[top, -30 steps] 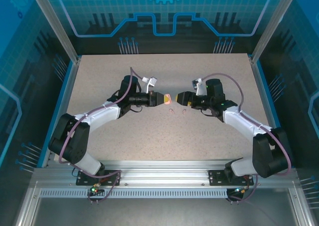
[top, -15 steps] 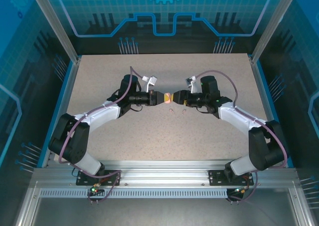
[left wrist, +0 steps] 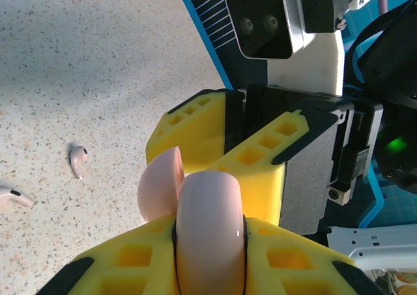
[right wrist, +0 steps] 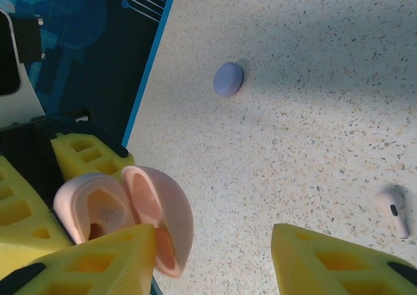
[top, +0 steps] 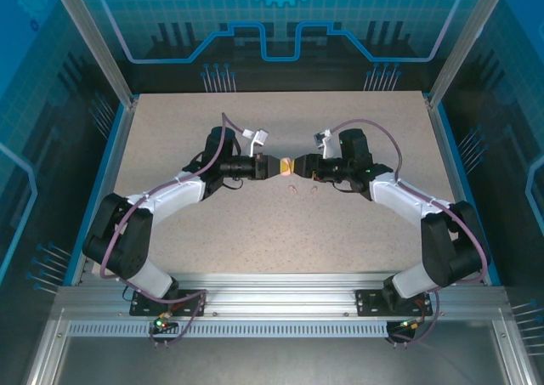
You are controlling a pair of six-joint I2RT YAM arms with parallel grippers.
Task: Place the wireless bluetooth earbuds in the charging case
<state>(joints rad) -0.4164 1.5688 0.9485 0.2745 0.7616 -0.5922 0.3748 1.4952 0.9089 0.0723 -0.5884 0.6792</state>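
The pink case hangs above the counter, clamped edge-on in the left pincer, whose yellow jaws are closed tight on its lower half. Its lid stands hinged open. In the right wrist view the two moulded wells look empty, though the shade inside leaves that less than certain.

By my reading the opening is done and all the loading is left. One pale pink bud and a second bud lie loose on the counter near the case, close together but apart.

The right pincer faces the case with its jaws partly apart and nothing between them. One finger is right by the lid, but I cannot tell whether it touches. A purple case lies well apart from the pink case.

Both cases are smooth, glossy, rounded pebbles of plastic. The buds are tiny, stemmed and shiny. The pincer fingers are yellow with square pockets, and the counter is matt and speckled like stone.
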